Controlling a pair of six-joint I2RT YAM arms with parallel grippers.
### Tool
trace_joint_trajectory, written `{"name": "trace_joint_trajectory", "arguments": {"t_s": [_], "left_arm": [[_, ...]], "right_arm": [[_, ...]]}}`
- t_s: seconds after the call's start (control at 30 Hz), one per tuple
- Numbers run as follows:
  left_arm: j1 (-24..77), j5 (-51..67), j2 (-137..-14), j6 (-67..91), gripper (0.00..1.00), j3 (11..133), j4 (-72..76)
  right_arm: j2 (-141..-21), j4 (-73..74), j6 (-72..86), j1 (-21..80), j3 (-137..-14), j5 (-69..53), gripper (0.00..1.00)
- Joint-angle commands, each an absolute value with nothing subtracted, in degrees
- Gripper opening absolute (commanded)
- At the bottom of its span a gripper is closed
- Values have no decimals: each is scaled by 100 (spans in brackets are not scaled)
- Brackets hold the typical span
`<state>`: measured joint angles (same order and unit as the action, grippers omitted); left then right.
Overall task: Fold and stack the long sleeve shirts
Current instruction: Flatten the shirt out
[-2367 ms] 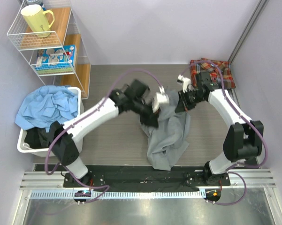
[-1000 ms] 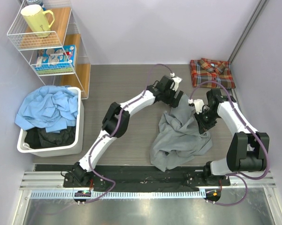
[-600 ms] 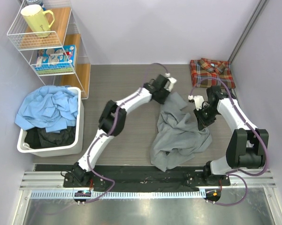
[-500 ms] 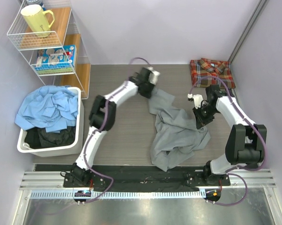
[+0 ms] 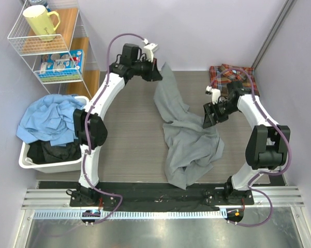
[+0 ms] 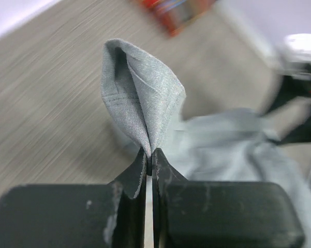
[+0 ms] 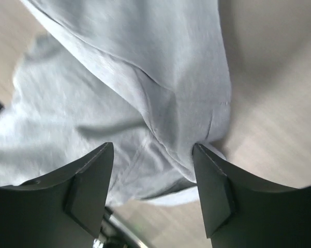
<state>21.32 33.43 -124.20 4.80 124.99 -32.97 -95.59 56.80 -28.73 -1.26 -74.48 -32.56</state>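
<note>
The grey long sleeve shirt (image 5: 189,147) lies crumpled on the table's middle, with one end drawn up toward the far wall. My left gripper (image 5: 158,72) is shut on that raised end. In the left wrist view a folded hem of grey shirt (image 6: 139,93) stands up out of the closed left gripper (image 6: 149,152). My right gripper (image 5: 208,120) hovers at the shirt's right edge, open. In the right wrist view the right gripper (image 7: 152,150) has grey shirt (image 7: 145,67) below it and nothing pinched. The plaid shirt (image 5: 233,80) lies folded at the far right corner.
A white bin (image 5: 26,160) at the left holds blue cloth (image 5: 54,116) and dark cloth. A wire shelf (image 5: 67,51) with a yellow mug (image 5: 40,21) stands at the far left. A black rail (image 5: 160,194) runs along the near edge.
My left gripper closed on the shirt's far end and pulled it up, back and left, stretching the cloth. My right gripper opened, let go of the shirt and drew slightly away.
</note>
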Motion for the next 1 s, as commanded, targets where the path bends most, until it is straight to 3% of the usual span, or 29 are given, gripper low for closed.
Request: {"name": "trace_joint_trajectory", "arguments": {"t_s": [0.0, 0.23, 0.5, 0.67, 0.87, 0.97], "left_arm": [[2276, 4745, -12024, 799, 0, 13034, -2840], [2628, 5493, -11330, 869, 0, 12403, -1901], [2645, 5564, -11004, 1125, 0, 12235, -1591], [2646, 5634, -10969, 1125, 0, 12217, -1565], [2654, 5607, -10776, 1230, 0, 12252, -1398], [2663, 5747, -10732, 1344, 0, 12243, -1380]], "right_arm": [[-9203, 4880, -2532, -149, -7884, -3481, 69], [-8842, 3174, -2566, -149, -7612, -3795, 75], [-8139, 1003, -2251, -80, -6276, -4543, 77], [-8199, 554, -1960, 202, -6240, -4089, 75], [-8709, 940, -2083, 220, -6425, -4051, 63], [-8719, 652, -1785, 211, -6302, -4087, 38]]}}
